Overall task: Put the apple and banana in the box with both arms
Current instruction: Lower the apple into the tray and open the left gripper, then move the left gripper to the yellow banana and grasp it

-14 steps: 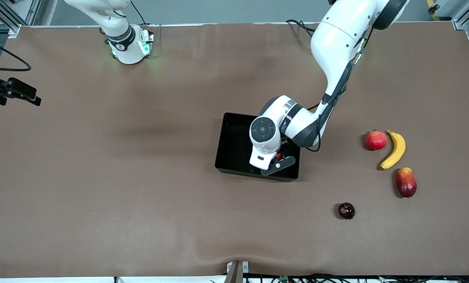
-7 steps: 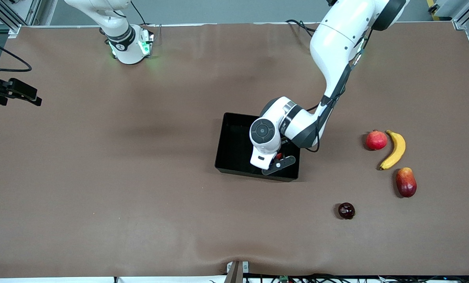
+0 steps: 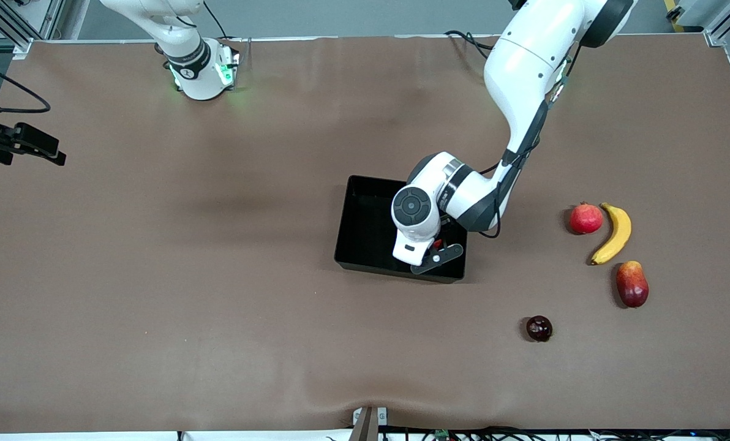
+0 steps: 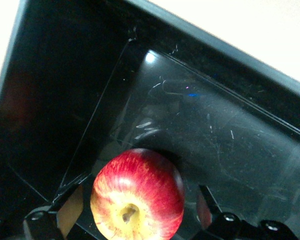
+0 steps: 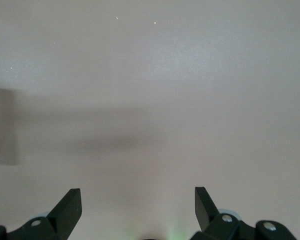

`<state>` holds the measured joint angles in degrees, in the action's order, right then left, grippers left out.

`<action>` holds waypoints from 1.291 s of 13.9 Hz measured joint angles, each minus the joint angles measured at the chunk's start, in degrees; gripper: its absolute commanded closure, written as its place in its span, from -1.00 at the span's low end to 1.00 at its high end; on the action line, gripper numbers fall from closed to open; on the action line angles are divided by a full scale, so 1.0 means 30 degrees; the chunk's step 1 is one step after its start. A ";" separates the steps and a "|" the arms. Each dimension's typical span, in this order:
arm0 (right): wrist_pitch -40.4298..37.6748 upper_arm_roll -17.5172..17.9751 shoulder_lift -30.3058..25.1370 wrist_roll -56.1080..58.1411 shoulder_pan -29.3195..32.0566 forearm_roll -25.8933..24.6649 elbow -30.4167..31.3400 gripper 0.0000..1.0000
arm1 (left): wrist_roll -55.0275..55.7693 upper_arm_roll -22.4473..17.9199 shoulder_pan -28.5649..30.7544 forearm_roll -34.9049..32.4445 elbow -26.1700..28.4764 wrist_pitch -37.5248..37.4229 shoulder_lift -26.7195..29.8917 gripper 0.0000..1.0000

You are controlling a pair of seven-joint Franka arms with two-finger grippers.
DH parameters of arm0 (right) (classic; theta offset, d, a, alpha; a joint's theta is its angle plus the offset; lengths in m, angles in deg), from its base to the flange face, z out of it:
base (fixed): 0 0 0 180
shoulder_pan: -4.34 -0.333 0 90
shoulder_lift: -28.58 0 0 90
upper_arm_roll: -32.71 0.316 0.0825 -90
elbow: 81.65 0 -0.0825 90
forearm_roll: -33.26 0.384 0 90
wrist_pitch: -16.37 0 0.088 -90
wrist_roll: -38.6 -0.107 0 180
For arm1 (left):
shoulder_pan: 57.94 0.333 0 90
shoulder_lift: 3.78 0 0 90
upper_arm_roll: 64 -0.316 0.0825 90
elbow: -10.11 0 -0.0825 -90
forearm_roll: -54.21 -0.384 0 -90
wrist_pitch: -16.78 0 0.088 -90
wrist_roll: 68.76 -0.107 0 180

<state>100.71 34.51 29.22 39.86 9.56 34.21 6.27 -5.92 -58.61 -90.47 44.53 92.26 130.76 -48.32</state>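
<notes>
Overhead, from the front view, the left arm (image 3: 518,67) bends down into the black box (image 3: 365,236), which sits mid-bench (image 3: 218,275). Its left gripper (image 3: 436,250) hangs low inside the box at the corner nearest the camera and toward the left arm's end; a sliver of red apple (image 3: 437,243) peeks out beside the fingers. The banana (image 3: 613,234) lies on the bench well apart from those fingers, toward the left arm's end, with a pinkish-red crowned fruit (image 3: 586,218) just beside it, a red-and-yellow oblong fruit (image 3: 632,283) near its lower tip, and a small dark maroon fruit (image 3: 539,328) nearer the camera. The right arm (image 3: 181,43) waits near its base; its gripper is shown here at the far left edge.

Next, the left wrist view: the apple (image 4: 137,195) rests on the box (image 4: 65,90) floor between the two fingers (image 4: 70,210) of the left gripper (image 4: 137,212), which stand spread with gaps on each side, not pinching it.

Finally, the right wrist view: the right gripper (image 5: 138,205) has its fingers (image 5: 68,209) wide apart over bare bench (image 5: 150,75), nothing between them.
</notes>
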 measured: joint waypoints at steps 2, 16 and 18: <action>0.0000 0.0004 0.0000 0.0000 -0.0001 0.0000 0.0001 -1.00 | 0.0000 0.0000 0.0001 0.0000 -0.0172 -0.0252 0.0234 -1.00; -0.0004 0.0018 0.0060 0.0000 -0.0016 0.0001 0.0062 -1.00 | -0.7794 -0.0010 0.5435 0.0012 -0.0564 -0.5245 0.6593 -1.00; -0.0003 0.0020 0.0124 0.0000 -0.0017 0.0001 0.0067 -1.00 | -1.0709 -0.0008 0.7164 0.0025 -0.0322 -0.5848 0.6881 -1.00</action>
<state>100.70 34.57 29.59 39.86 9.51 34.21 6.47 -38.05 -58.63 -68.97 44.60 91.29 113.22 -27.68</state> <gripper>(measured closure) 0.000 0.000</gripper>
